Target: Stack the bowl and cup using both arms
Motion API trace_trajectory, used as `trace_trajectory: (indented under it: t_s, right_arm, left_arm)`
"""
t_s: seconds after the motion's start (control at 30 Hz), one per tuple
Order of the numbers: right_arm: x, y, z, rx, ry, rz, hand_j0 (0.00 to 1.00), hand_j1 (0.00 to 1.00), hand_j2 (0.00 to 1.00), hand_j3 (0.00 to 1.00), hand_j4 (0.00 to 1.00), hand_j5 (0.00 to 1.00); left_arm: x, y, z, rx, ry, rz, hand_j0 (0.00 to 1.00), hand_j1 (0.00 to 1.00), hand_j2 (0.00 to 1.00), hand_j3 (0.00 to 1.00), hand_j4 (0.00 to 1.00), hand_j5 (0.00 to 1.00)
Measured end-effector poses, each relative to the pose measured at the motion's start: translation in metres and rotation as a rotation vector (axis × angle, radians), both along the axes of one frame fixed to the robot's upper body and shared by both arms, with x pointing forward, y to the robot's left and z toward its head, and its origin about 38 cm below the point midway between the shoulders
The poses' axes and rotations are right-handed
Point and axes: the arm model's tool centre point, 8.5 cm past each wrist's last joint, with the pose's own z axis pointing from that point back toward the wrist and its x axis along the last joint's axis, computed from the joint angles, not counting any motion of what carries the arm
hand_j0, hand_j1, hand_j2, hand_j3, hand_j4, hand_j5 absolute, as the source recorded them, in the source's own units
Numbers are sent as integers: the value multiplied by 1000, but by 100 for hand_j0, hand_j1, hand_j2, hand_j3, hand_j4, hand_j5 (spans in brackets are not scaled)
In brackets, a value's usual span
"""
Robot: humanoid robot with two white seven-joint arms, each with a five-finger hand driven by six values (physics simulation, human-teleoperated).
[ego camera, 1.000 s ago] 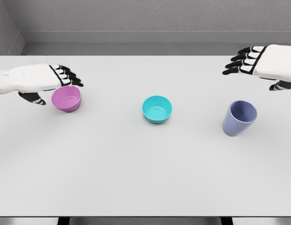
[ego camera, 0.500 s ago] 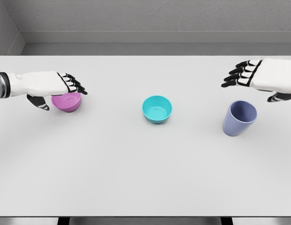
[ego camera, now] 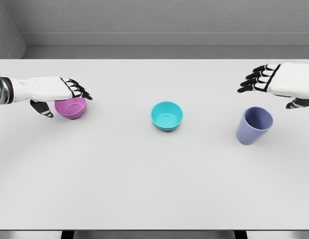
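Teal, the bowl [ego camera: 167,116] sits mid-surface, with a purple bowl [ego camera: 71,108] far to its left and a blue cup [ego camera: 254,125] far to its right. The left hand [ego camera: 50,90] hangs over the purple bowl, fingers [ego camera: 79,91] loosely extended, holding nothing. The right hand [ego camera: 286,82] hovers behind the cup, fingers spread.

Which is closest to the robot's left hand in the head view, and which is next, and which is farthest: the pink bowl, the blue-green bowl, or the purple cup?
From the left hand:
1. Pink bowl, right under the hand, at the table's left.
2. Blue-green bowl, in the middle.
3. Purple cup, far right.
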Motion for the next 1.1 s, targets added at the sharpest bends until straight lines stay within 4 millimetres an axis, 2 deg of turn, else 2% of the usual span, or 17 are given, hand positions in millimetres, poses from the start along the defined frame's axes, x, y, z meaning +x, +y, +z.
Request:
trace_trajectory:
  t_s: [0.47,0.73,1.1]
  right_arm:
    - [-2,0,-6,-8,19,3,100,100,100,100,100,100]
    - [-3,2,-18,-13,50,8,100,100,100,100,100,100]
    - [-1,0,-26,-15,71,-2,100,100,100,100,100,100]
  left_arm:
    - [11,2,-12,-23,24,43,100,100,100,100,100,100]
    - [14,6,-17,-12,30,60,100,100,100,100,100,100]
    - [23,-1,-22,-2,27,64,100,100,100,100,100,100]
